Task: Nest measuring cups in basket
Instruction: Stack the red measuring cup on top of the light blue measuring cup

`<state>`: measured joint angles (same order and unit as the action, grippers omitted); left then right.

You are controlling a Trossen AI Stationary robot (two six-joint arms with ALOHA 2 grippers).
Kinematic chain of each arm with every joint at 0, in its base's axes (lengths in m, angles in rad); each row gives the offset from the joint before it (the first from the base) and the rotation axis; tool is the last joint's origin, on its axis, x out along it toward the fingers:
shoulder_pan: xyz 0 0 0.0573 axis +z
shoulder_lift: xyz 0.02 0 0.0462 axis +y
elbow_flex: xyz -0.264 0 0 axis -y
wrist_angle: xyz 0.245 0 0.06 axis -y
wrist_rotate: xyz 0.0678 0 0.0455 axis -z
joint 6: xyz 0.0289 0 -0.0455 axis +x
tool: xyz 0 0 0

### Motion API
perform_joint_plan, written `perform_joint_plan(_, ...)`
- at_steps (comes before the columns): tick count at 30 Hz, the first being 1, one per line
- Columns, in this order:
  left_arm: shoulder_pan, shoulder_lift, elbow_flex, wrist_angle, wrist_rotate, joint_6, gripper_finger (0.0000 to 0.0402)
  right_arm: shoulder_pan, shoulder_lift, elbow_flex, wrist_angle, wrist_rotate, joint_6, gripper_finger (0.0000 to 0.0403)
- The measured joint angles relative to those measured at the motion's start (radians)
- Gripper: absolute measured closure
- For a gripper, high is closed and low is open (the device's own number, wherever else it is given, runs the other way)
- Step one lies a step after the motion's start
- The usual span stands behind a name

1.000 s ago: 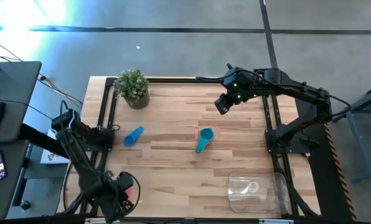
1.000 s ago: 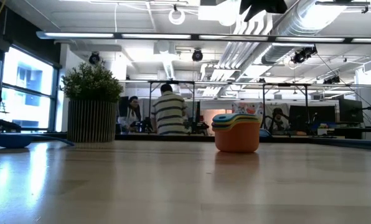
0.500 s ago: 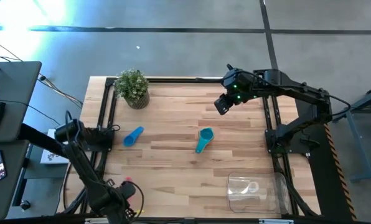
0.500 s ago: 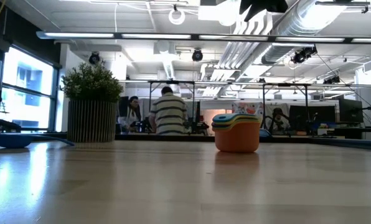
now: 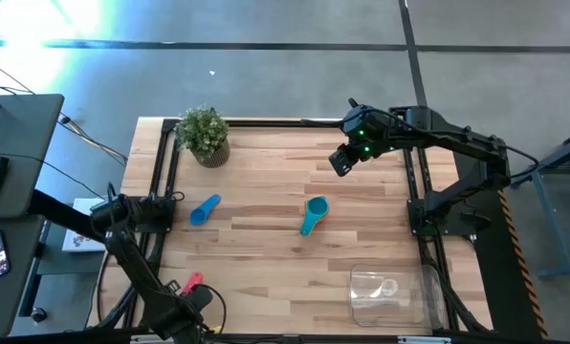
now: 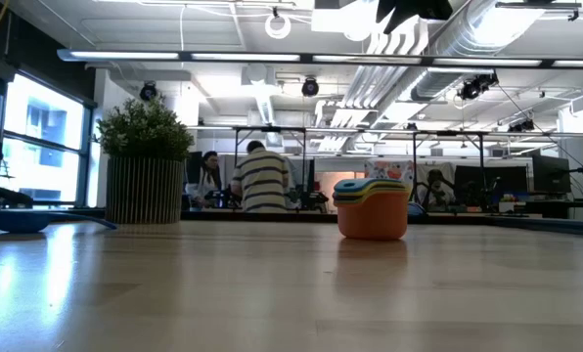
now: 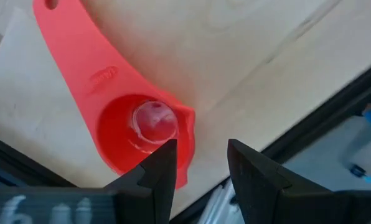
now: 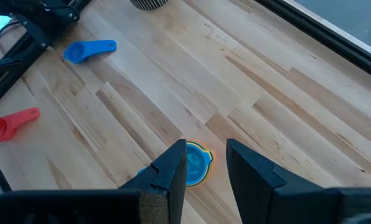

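The red cup (image 7: 142, 127) sits open side up at the left edge of the tabletop (image 5: 266, 258), near the corner farthest from the plant (image 5: 205, 134). Its handle points away from my left tool (image 7: 201, 149). That tool hangs just over the cup's bowl with its fingers parted and nothing between them. The cup rests on the wood on its own weight, not in my grip. I judge the spot awkward, because the cup sits so close to the frame rail that a finger has little room on that side.

My left arm is folded low along the left edge, elbow out past the tabletop, with the wrist turned down so the tool looks almost straight at the cup.

Several cups already sit nested in a stack (image 5: 314, 210) near the middle of the tabletop, teal on top. The blue cup (image 5: 205, 209) lies loose toward the left edge, below the plant's corner. The basket (image 5: 361, 287) stands at the right-hand corner opposite the plant's edge, well apart from all of these. Something pale shows inside it, which I cannot make out.

My right tool (image 5: 340, 161) waits high above the far right part of the tabletop, angled down toward the stack, fingers apart and empty.
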<state>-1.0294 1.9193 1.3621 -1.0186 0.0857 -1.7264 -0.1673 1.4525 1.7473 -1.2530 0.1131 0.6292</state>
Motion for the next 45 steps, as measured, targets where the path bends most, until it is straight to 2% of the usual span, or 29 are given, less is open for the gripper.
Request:
perform_joint_plan(7, -0.001, 0.062, 0.0, -0.005, 0.051, 0.002, 0.027, 0.0, 0.0, 0.0, 0.0, 0.0, 0.002, 0.0297)
perform_joint_plan(11, -0.001, 0.083, 0.0, -0.004, 0.058, 0.059, 0.0278, 0.0, 0.0, 0.0, 0.0, 0.0, 0.003, 0.0297)
perform_joint_plan(14, -0.001, 0.082, 0.0, -0.004, 0.059, 0.109, 0.0308, 0.0, 0.0, 0.0, 0.0, 0.0, 0.003, 0.0297)
perform_joint_plan(19, 0.011, 0.082, 0.0, -0.012, 0.057, 0.216, 0.0387, 0.0, 0.0, 0.0, 0.0, 0.0, 0.003, 0.0297)
perform_joint_plan(31, 0.12, 0.08, 0.0, -0.103, -0.076, 0.719, 0.0394, 0.0, 0.0, 0.0, 0.0, 0.001, 0.002, 0.0297)
perform_joint_plan(39, 0.245, 0.078, 0.001, -0.187, -0.172, 1.045, 0.0397, 0.0, 0.0, -0.004, 0.001, 0.035, 0.041, 0.0297)
perform_joint_plan(45, 0.337, 0.063, 0.001, -0.216, -0.285, 1.246, 0.0397, 0.0, 0.0, -0.028, 0.01, 0.002, 0.045, 0.0297)
